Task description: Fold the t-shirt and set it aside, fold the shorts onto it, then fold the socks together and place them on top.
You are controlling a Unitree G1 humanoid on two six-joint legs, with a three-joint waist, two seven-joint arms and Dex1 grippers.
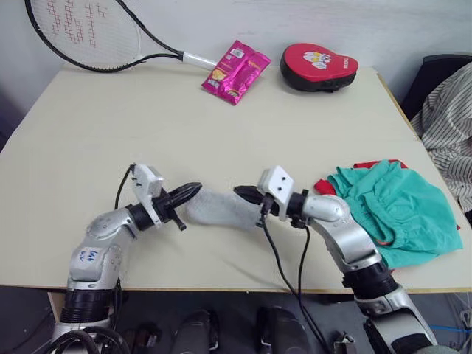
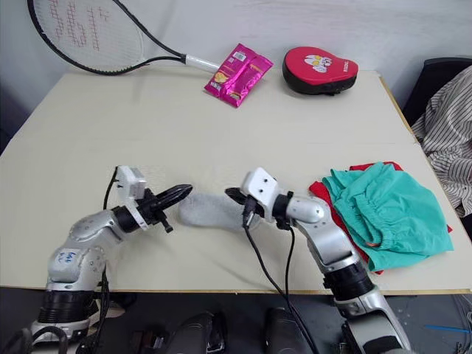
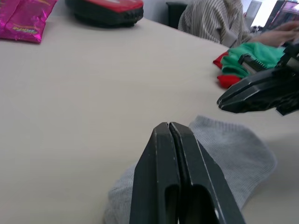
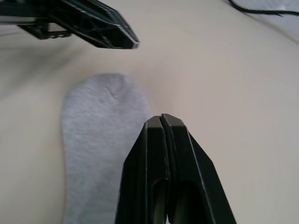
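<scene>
1. Socks (image 1: 216, 209): light grey knit, lying flat near the front edge of the bench (image 1: 110, 133), between the two grippers. They read as one flat grey shape, so I cannot tell whether both socks are stacked there or only one lies there.
2. Shorts (image 1: 391, 203): teal, bunched in a loose heap at the right side of the bench, lying over the t-shirt (image 1: 324, 186), whose red shows only at the heap's left and far edges. Judgement: the pile is set to the side as the base the socks should end on, which explains the clear working patch in the middle.
3. Left gripper (image 1: 193, 189): fingers pressed together, nothing between them; tip sits just over the left end of the socks. Forearm low and nearly level with the bench, pointing right.
4. Right gripper (image 1: 242, 193): fingers likewise together and empty in the wrist view; tip at the right end of the socks, pointing left toward the other gripper. Elbow bent, forearm angled inward from the near right.
5. Judgement: both arms face each other across the socks, one at each end, suited to pinning or smoothing the knit, or to folding it end to end.
6. Far edge holds a racket (image 1: 88, 33), a pink snack packet (image 1: 236, 70) and a red padded case (image 1: 318, 65), all well apart from the work.
</scene>
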